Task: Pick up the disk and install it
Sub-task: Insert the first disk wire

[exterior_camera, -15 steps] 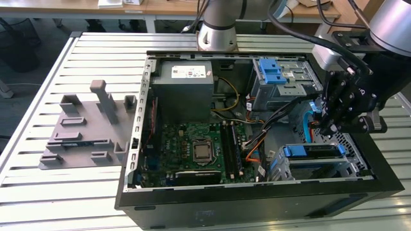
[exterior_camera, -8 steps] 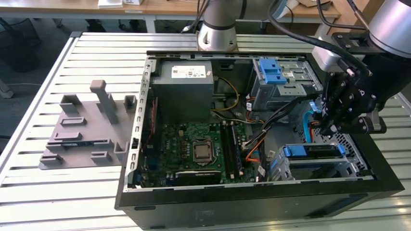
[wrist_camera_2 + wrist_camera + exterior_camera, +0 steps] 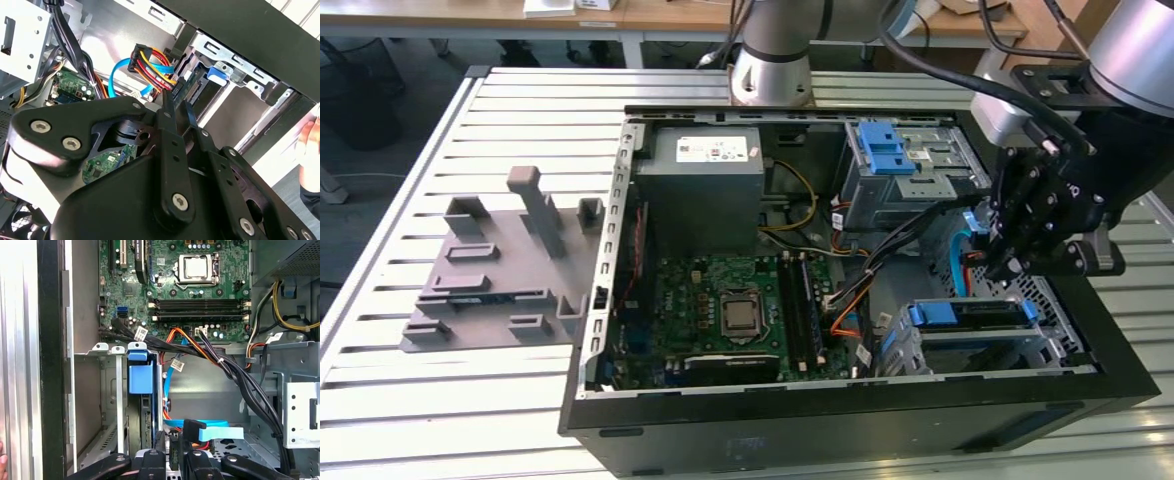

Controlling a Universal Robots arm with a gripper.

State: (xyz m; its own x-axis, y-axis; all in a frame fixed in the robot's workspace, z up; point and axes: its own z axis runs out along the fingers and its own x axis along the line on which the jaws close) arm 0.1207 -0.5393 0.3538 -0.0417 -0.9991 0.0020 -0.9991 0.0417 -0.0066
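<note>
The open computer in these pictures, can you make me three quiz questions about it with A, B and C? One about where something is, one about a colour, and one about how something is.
1. In the exterior view, where is the end effector?
A. Under the table
B. Over the computer case, toward the exterior view's right
C. On a chair

2. What colour is the big circuit board?
A. Red
B. Green
C. White

3. How is the case?
A. Shut
B. Upside down
C. Open, with its insides showing

Answers: 1 B, it hangs above that end of the case. 2 B, the board is green all around its square socket. 3 C, the board lies bare to the camera.
</note>
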